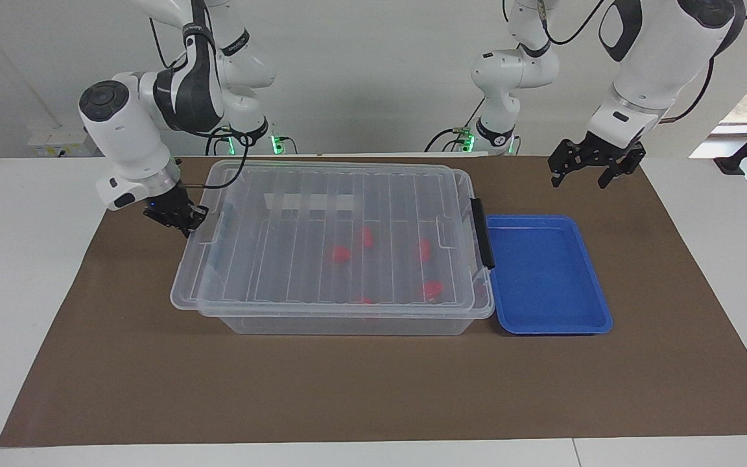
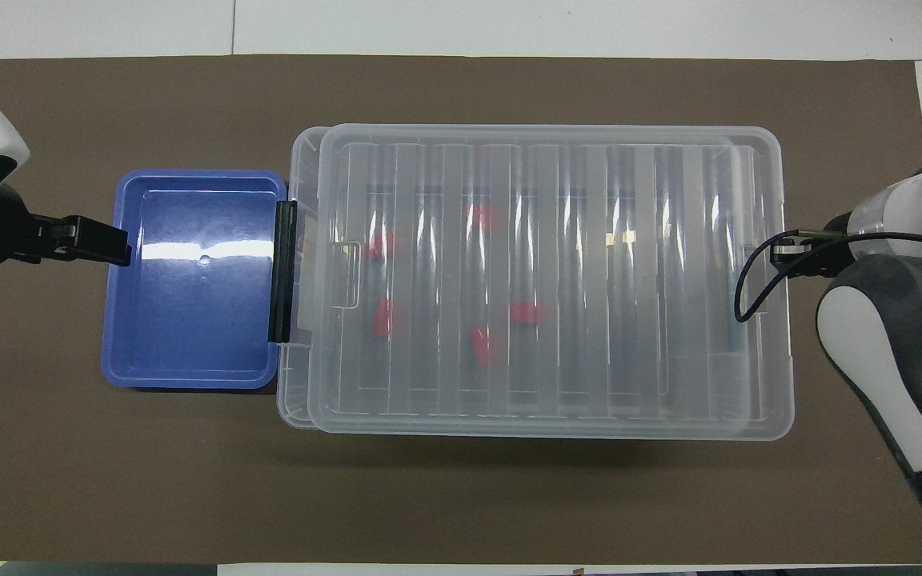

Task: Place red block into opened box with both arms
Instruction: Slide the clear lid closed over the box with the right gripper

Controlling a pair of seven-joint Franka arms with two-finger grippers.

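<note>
I see the box (image 1: 347,318), clear plastic, at the mat's (image 1: 373,389) centre, its ribbed lid (image 1: 321,240) lying almost square over it; five red blocks (image 2: 521,313) show blurred through the lid. My right gripper (image 1: 187,220) is clamped on the lid's edge at the right arm's end. My left gripper (image 1: 586,170) hangs wide open, holding nothing, over the mat near the blue tray's (image 1: 597,321) corner.

The ribbed lid (image 2: 549,272) blurs the red pieces (image 2: 522,313) in the box (image 1: 347,321); which is the block, I can't tell. Both arms run off frame.
</note>
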